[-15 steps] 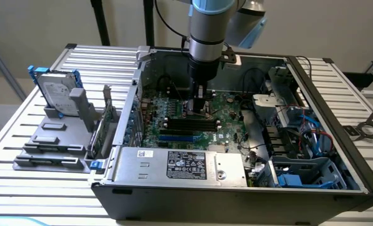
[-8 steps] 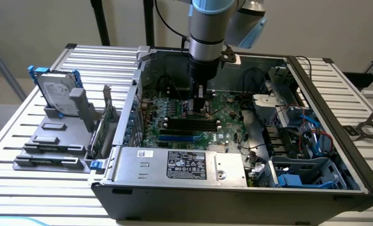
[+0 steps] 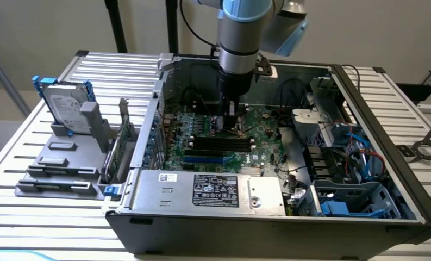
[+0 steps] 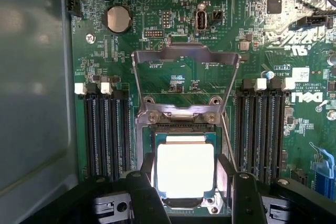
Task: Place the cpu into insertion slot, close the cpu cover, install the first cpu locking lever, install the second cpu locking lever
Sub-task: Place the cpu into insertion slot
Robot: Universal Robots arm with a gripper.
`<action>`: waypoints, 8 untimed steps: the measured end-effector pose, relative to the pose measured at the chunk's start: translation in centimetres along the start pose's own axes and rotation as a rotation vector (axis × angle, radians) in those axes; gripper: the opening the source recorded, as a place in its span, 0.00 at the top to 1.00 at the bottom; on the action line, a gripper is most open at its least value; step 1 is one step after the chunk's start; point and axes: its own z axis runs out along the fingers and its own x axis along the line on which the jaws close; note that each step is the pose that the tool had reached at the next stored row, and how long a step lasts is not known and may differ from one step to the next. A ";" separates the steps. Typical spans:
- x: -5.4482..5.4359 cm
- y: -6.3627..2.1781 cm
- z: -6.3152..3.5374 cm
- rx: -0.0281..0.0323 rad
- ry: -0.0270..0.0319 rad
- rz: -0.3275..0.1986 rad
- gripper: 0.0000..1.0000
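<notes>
The gripper [image 4: 185,176] reaches down into the open computer case [image 3: 273,239], low over the green motherboard [image 4: 157,3]. Its 2 black fingers [image 4: 144,195] stand wide apart with their pale pads set against 2 opposite edges of the cpu [image 4: 185,166], pinching it. The cpu is a flat square chip with a smooth, brightly reflecting metal top. It sits inside the black-and-metal rim of the insertion slot [image 4: 181,128], though I cannot tell whether it is fully seated. The cpu cover [image 4: 184,53], a thin silver frame with a square window, is swung open away from the slot on its hinge. The circuit board shows through its window. A thin steel locking lever [image 4: 229,142] runs slantwise just beside the slot. Long black ribbed memory slots [image 4: 105,129] flank the slot on both sides. A round silver coin battery [image 4: 118,18] lies beyond the cover. In the exterior view the case rests on a slatted aluminium table [image 3: 26,217].
</notes>
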 end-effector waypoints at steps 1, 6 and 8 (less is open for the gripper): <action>0.0 0.02 0.11 0.0013 0.0000 0.000 0.45; 0.1 0.09 0.37 0.0080 -0.0003 0.000 0.45; 0.2 0.17 0.45 0.0110 -0.0006 0.000 0.45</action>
